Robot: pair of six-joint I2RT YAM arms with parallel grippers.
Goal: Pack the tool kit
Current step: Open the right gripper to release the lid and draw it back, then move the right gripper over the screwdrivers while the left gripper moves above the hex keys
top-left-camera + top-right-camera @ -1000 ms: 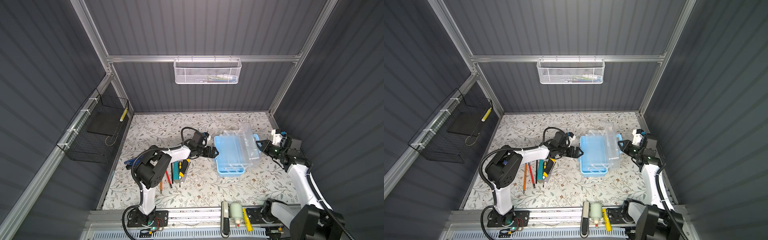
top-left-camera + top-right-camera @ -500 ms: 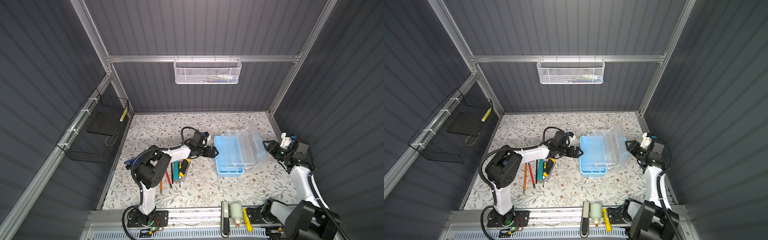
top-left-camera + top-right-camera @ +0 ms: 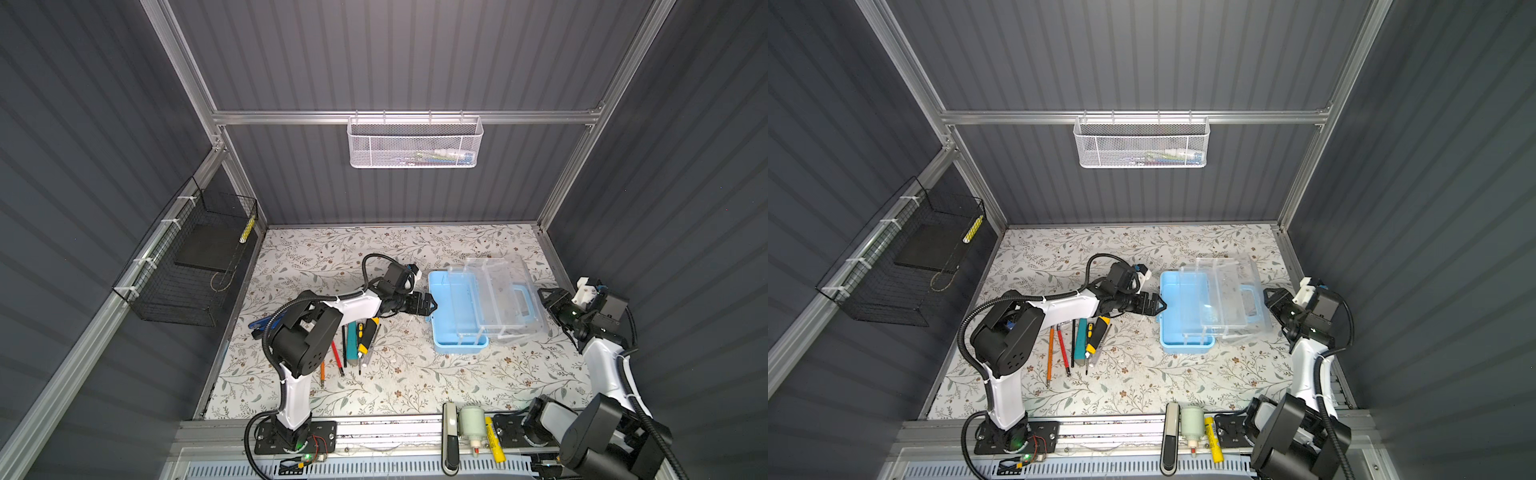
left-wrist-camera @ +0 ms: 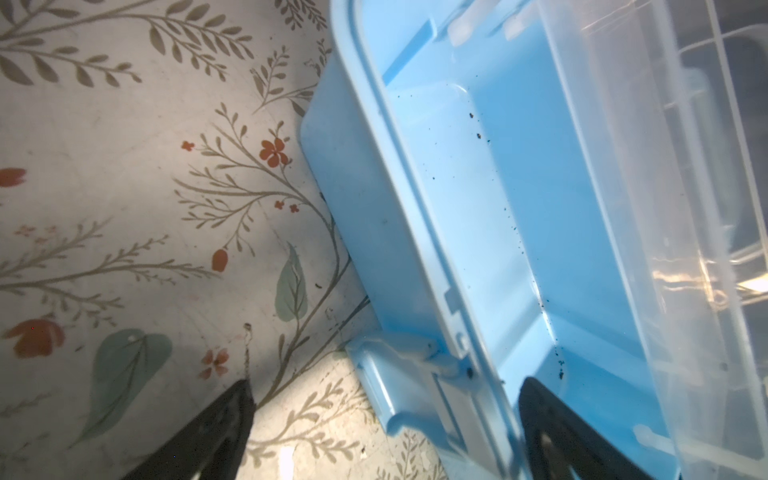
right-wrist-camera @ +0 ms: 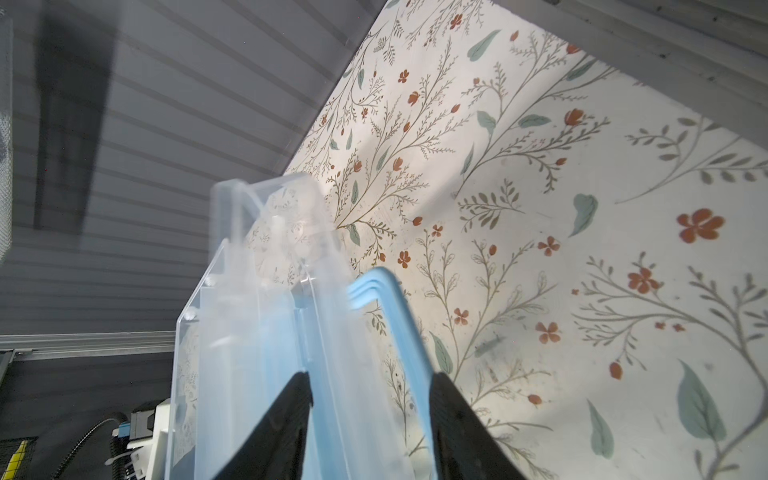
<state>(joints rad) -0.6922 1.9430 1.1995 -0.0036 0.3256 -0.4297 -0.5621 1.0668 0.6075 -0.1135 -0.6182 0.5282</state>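
Currently the kit (image 3: 453,320) lies open on the floral table (image 3: 374,249), right of centre in both top views. Its base is a shallow, light-blue rectangular tub, bare inside but for dark specks along the floor, seen in the left wrist view. The clear lid (image 3: 500,291) is swung over to the right of the base and is still tilted up, with clear ribs or dividers showing through it. A pale blue arched handle (image 3: 523,300) sits on the lid's far side, toward the right arm. A blue clasp (image 4: 399,370) hangs on the base's left wall.

Left gripper (image 3: 431,306): jaws spread fully wide, holding nothing. They straddle the base's left wall by the clasp, one finger (image 4: 208,432) over the table, the other inside the tub.

Right gripper (image 3: 545,300): jaws part-way apart, level with the lid's right rim. In the right wrist view the lid edge and handle run between the fingers. Blur prevents telling whether the pads bear on the plastic.

Loose tools (image 3: 353,340) lie in a row left of the kit, beside the left arm and apart from the case.

Lettering: none legible on the kit from any view. A yellow stick (image 3: 494,440) on the front rail carries dark print too small to read. Contents of the white basket (image 3: 415,143) on the rear rail are likewise too small to read.
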